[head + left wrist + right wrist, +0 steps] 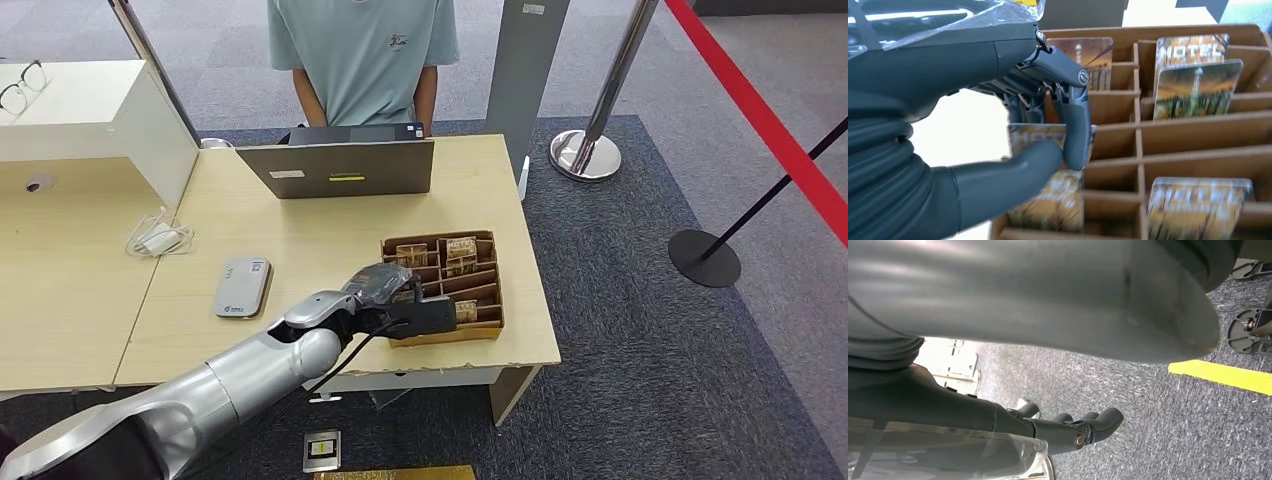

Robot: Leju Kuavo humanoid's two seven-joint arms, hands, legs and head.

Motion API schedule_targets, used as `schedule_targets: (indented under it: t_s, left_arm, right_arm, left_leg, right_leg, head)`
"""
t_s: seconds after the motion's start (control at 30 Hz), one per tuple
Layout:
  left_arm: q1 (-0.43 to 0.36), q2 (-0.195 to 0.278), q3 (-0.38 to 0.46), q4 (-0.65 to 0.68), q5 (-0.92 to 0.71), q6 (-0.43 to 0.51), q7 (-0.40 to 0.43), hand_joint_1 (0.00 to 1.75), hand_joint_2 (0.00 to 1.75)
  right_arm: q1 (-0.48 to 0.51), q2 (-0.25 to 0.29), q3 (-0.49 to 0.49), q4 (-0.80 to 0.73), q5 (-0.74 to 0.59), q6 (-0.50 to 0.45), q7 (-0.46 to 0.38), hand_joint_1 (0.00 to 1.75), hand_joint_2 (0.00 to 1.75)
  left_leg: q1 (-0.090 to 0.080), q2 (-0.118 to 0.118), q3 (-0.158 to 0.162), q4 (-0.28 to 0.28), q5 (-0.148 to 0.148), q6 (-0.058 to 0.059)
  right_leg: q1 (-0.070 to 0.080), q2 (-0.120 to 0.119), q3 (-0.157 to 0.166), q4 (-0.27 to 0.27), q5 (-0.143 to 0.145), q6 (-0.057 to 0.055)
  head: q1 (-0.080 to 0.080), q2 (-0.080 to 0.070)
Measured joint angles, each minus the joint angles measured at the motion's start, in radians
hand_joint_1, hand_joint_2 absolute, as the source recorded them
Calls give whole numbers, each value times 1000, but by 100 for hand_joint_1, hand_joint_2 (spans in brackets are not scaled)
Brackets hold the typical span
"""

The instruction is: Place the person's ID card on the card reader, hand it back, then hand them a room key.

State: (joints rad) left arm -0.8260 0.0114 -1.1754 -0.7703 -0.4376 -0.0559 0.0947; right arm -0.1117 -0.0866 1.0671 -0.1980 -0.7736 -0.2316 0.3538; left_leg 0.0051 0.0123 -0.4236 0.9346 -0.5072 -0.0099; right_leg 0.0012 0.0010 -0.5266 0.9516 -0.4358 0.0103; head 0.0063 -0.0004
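Observation:
A brown cardboard box (490, 300) with dividers stands at the desk's right front and holds several hotel room key cards (1195, 85). My left hand (405, 300) reaches into the box's near left slots. In the left wrist view the left hand (1068, 100) pinches one key card (1035, 135) between its thumb and a finger, just above a slot. The grey card reader (243, 287) lies flat on the desk, left of my arm. A person in a pale green shirt (360, 60) stands behind the desk. My right hand (1083, 427) hangs over the carpet with loosely bent fingers, holding nothing.
A closed-back laptop (340, 168) stands at the desk's far edge facing the person. A white cable bundle (160, 238) lies at the left, glasses (22, 88) on the raised white counter. Stanchions (588, 150) with red belt stand at the right.

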Motion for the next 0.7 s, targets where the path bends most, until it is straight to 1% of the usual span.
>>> schedule_targets:
  t_s: [0.43,0.7]
  left_arm:
    - [-1,2,8,1,15,-9,17,175,175]
    - [2,28,16,-17,19,-8,56,175,175]
  right_arm:
    - [0,0,0,0,0,2,1,0,0]
    - [0,0,0,0,-1,3,1,0,0]
  left_leg:
    - [0,0,1,0,0,0]
    - [0,0,1,0,0,0]
  right_leg:
    - [0,0,1,0,0,0]
    - [0,0,2,0,0,0]
  head:
    - [0,0]
    - [0,0]
